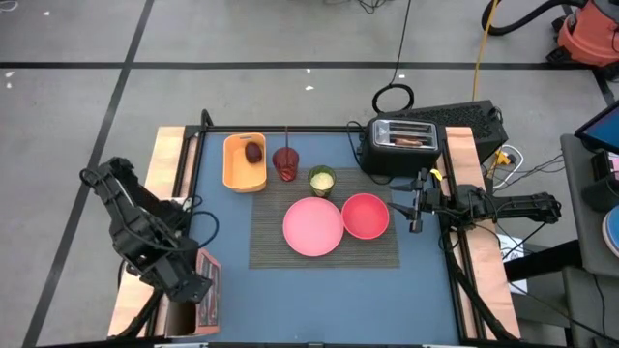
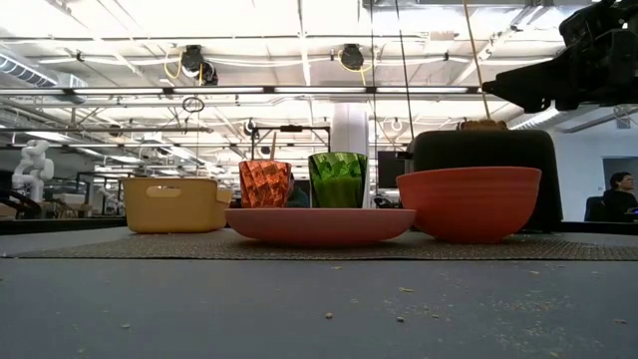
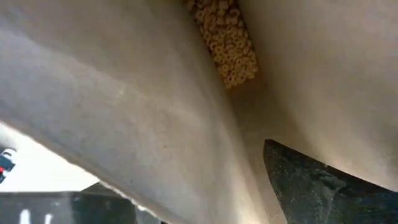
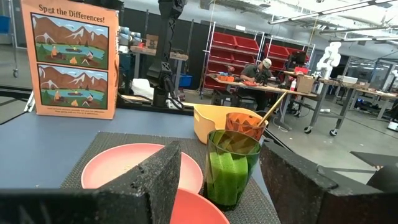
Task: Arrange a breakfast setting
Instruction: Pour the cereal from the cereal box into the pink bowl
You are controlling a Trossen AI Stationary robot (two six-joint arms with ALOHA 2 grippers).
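Four pieces sit on the placemat (image 1: 324,249) mid-bench: plate (image 1: 312,227), bowl (image 1: 366,215), green cup (image 1: 322,180), tumbler (image 1: 286,162) at its far edge. Right gripper (image 1: 417,205) hovers beside the bowl, fingers apart, nothing held; left gripper (image 1: 208,290) is at a cereal box (image 1: 206,282) at the near-left corner. Likely next: pour cereal into the bowl, which needs a tilt.

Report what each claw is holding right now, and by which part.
The left claw is at the cereal box at the table's front-left edge; whether it has hold of it yet, and by which part, cannot be told. The right claw, beside the bowl, is open and holds nothing.
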